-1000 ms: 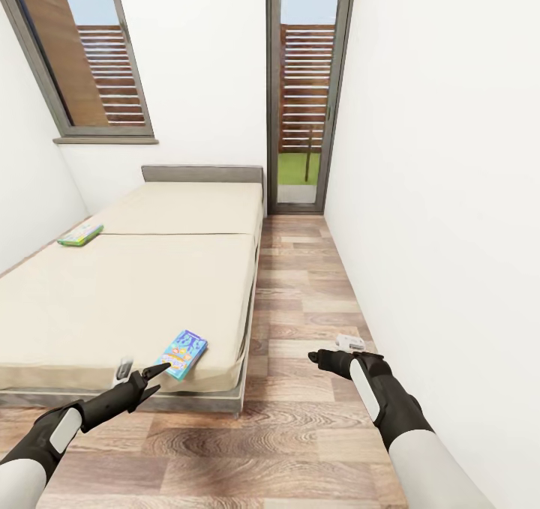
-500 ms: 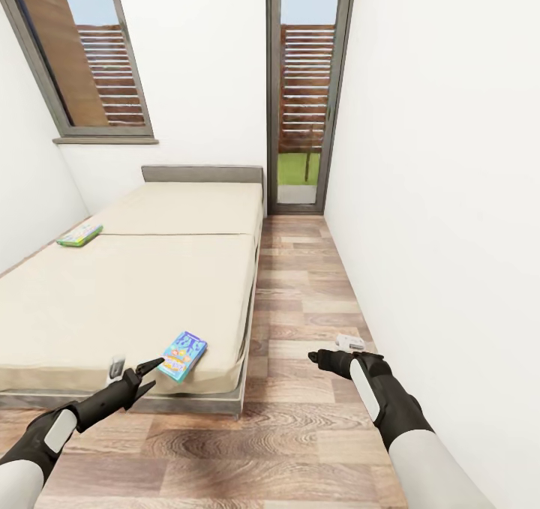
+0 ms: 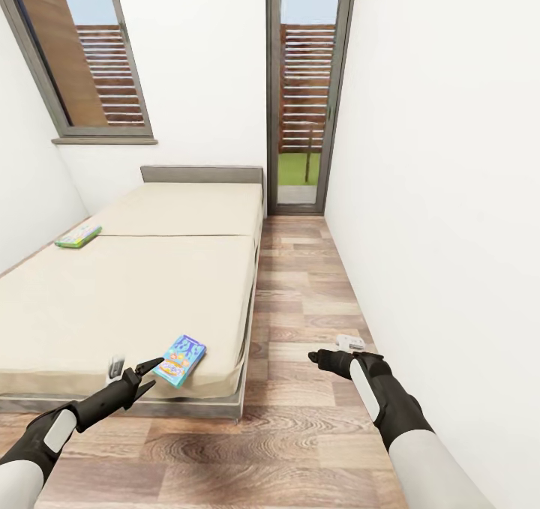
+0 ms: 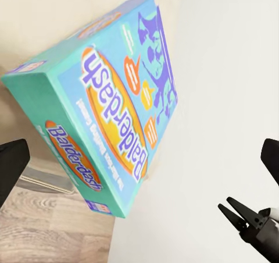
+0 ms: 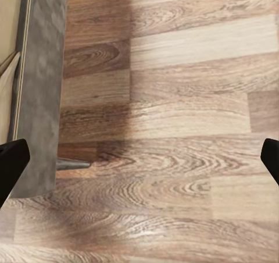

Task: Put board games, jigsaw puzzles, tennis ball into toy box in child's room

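Board games first: blue cartoon-cover "Balderdash" board game box point(image 3: 180, 359) lies flat at the near corner of the large low bed with the plain cream-beige cover point(image 3: 142, 284), close to its edge. Second one, a pale green thin game box point(image 3: 78, 235), sits far over on the bed's left side, well apart from the blue one. Neither is picked up, so as far as these views go nothing has been collected from the bed yet; the whole carry to the toy box is left to do.

Left claw point(image 3: 133, 374) hovers just beside the blue box, fingers spread, holding nothing. Wrist view puts the box point(image 4: 110, 112) right ahead, between the dark fingertips at the frame edges. Judged step: approach for the grasp.

Right claw point(image 3: 321, 357) hangs over the brown wood-plank floor point(image 3: 307, 299) beside the bed, jaws apart, empty.
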Available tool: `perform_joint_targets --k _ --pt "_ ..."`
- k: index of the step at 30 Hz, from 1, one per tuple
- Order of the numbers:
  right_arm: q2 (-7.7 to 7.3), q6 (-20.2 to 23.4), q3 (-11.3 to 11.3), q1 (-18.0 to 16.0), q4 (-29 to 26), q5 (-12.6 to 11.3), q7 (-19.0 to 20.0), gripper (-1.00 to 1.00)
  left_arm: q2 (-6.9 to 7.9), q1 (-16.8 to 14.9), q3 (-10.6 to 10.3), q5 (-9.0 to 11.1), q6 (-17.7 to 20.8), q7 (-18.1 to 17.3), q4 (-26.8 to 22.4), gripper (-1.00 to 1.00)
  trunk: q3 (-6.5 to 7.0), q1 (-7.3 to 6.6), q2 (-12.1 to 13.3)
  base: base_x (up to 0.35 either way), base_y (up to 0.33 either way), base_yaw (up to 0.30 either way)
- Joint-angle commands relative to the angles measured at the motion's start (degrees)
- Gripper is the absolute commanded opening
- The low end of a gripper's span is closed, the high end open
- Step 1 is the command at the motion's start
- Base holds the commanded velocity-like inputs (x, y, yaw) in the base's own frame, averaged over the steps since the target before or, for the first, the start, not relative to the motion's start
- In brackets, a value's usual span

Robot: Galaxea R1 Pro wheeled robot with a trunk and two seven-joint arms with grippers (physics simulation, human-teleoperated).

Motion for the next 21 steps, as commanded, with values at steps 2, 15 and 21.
perform_joint_targets --k 2,15,21 --pt "0.05 0.3 -0.2 0.0 -0.1 0.1 0.2 1.0 0.0 0.0 0.1 0.2 0.4 -0.1 0.0 1.0 -0.05 -0.01 0.0 0.002 0.0 0.0" --pt "0.05 0.3 -0.2 0.0 -0.1 0.1 0.2 1.0 0.0 0.0 0.1 0.2 0.5 -0.1 0.0 1.0 -0.05 -0.01 0.0 0.0 0.0 0.0" --pt "0.05 0.3 -0.2 0.0 -0.1 0.1 0.2 1.0 0.0 0.0 0.1 0.2 0.5 -0.1 0.0 1.0 -0.05 -0.01 0.0 0.0 0.0 0.0"
